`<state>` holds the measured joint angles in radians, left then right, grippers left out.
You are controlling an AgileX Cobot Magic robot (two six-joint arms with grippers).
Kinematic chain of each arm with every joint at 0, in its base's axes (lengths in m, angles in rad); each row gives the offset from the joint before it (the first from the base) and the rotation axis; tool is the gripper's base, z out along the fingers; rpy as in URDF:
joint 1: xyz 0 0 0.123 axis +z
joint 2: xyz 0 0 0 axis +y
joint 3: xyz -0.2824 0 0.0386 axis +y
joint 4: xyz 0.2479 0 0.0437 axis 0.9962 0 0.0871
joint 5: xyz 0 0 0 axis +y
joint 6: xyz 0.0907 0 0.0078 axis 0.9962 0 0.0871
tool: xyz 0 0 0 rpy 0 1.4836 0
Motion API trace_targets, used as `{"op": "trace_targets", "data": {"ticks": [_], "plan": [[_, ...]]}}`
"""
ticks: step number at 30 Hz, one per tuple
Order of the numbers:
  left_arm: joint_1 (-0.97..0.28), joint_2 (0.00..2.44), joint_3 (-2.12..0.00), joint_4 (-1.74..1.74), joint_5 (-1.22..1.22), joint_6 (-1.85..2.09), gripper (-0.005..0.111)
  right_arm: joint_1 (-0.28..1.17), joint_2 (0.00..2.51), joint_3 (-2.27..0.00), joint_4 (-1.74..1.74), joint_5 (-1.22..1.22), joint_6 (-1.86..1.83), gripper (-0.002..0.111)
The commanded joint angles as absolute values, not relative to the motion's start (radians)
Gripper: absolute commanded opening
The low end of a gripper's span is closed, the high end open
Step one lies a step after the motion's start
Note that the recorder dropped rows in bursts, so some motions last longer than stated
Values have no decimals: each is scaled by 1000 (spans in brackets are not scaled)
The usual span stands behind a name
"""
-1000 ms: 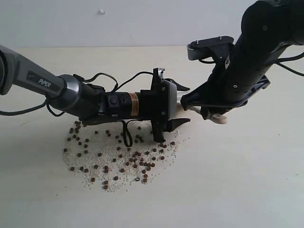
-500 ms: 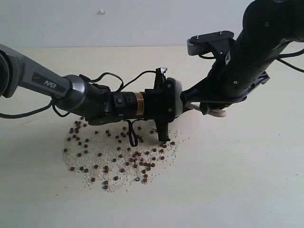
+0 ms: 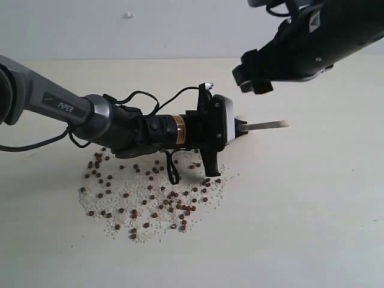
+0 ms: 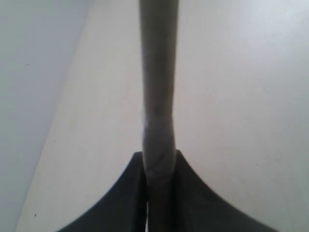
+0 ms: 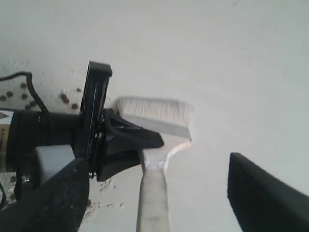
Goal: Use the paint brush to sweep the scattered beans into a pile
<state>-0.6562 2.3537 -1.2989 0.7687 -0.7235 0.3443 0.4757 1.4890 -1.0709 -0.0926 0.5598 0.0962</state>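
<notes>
the left gripper [image 3: 239, 128] squeezes the brush [image 5: 159, 126] near its metal part, right at the edge of the beans [image 3: 150, 198] spread out on the table [image 3: 312, 210]. the right gripper [image 3: 253, 81] hangs up above the brush, its fingers wide apart, holding nothing

1. A flat paint brush [image 5: 153, 191] stretches across a pale table [image 5: 231, 53]. Its whitish bristles [image 5: 154, 108] fan out beyond a silver ferrule [image 5: 169, 127].
2. The black left gripper [image 5: 145, 140] is clamped on the brush where the ferrule meets the pale wooden handle [image 5: 152, 212].
3. The right gripper [image 5: 155, 166] is spread wide, its dark fingers [image 5: 263, 195] high above the brush and clear of it.
4. A few reddish-brown beans [image 5: 64, 97] dot the table beside the left gripper's body, near a black cable [image 5: 33, 94].
</notes>
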Motion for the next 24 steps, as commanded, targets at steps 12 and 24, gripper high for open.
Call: {"op": "trace_targets", "data": {"ticks": [12,24], "plan": [[-524,2082,-1302,1117,-790,-346,0,477,1247,-945,-340,266,-74,72],[-191,2058,-1302,1380,-1221,-713,0,470,1282,-890,-405,-71,-107,65]]}}
